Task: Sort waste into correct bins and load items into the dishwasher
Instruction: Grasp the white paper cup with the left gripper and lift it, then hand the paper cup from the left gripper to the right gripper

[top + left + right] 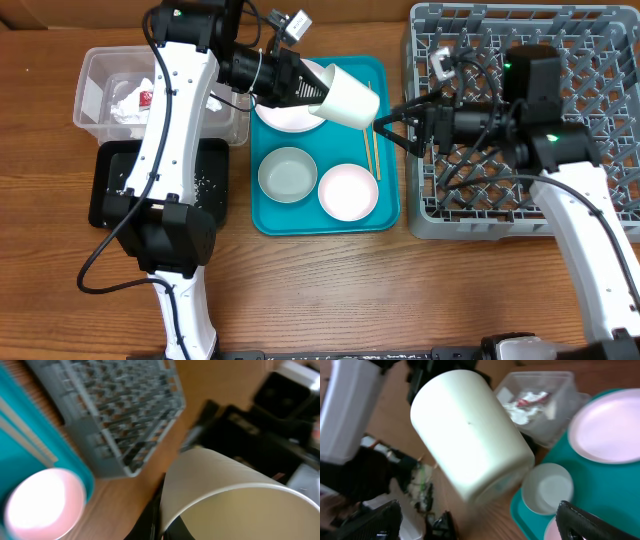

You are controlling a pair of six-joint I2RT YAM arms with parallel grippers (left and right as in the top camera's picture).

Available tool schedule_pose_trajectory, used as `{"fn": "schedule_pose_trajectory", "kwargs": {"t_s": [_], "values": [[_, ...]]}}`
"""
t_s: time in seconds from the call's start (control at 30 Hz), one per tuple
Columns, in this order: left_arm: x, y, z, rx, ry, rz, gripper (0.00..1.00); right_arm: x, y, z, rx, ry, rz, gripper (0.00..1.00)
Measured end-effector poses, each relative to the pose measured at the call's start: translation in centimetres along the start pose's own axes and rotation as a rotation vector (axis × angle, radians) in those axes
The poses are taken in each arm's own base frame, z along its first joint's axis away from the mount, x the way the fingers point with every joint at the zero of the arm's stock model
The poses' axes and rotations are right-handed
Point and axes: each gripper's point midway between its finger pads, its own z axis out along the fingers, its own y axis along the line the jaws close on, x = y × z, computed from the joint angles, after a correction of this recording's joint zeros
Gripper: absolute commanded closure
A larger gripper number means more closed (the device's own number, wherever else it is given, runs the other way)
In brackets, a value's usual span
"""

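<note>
Gripping the white cup (pixel 350 98) by its rim, the left gripper (pixel 312 92) has its jaws pinched on the cup's wall. The cup is plain and unmarked and tapers towards its base. It lies tilted almost on its side, with the mouth towards the left gripper and the base towards the right gripper (pixel 392 128). It hangs over the top right part of the teal tray (pixel 262 215), just beside the plate (pixel 285 118). The right gripper's jaws are spread wide and hold nothing. It sits between the tray and the grey dish rack (pixel 590 40), close to the cup's base.

Count:
- One cup.
- One plate.
- Two bowls (pixel 288 175) (pixel 348 192), side by side on the tray's lower half.
- One pair of chopsticks (pixel 370 140), near the tray's right edge.
- One clear tub (pixel 95 75), holding crumpled napkins (pixel 128 100) and a red wrapper (pixel 146 98).
- One black tray (pixel 105 195), with scattered rice grains (pixel 205 183).

Visibility:
- The left gripper and the cup cover much of the plate.
- The left arm crosses both the tub and the black tray.
- The right arm covers part of the rack's floor.
- The upper ends of the chopsticks run behind the cup.
- The left wrist view is blurred.
- The left fingers are partly hidden by the cup.
</note>
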Motion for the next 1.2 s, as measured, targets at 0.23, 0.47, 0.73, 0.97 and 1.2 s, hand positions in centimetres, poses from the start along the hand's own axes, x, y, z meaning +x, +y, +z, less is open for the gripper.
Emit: {"fn": "schedule_pose_trajectory", "kwargs": {"t_s": [0.23, 0.47, 0.73, 0.97, 1.2], "values": [[-0.1, -2.8, -0.2, 0.162, -0.025, 0.042, 0.96, -0.8, 2.1, 1.6, -0.128, 0.003, -0.073, 0.0], [0.3, -3.8, -0.4, 0.212, -0.023, 0.0, 0.96, -2.7, 3.8, 1.7, -0.181, -0.041, -0.138, 0.12], [0.0, -4.6, -0.6, 0.263, -0.036, -0.002, 0.96, -3.4, 4.2, 1.6, -0.193, -0.058, -0.123, 0.26], [-0.1, -4.9, -0.7, 0.279, -0.044, 0.006, 0.95, -3.5, 4.5, 1.8, -0.197, -0.058, -0.114, 0.47], [-0.1, -5.1, -0.8, 0.292, -0.05, 0.015, 0.89, -3.9, 4.7, 1.8, -0.202, -0.071, -0.142, 0.5]]}}
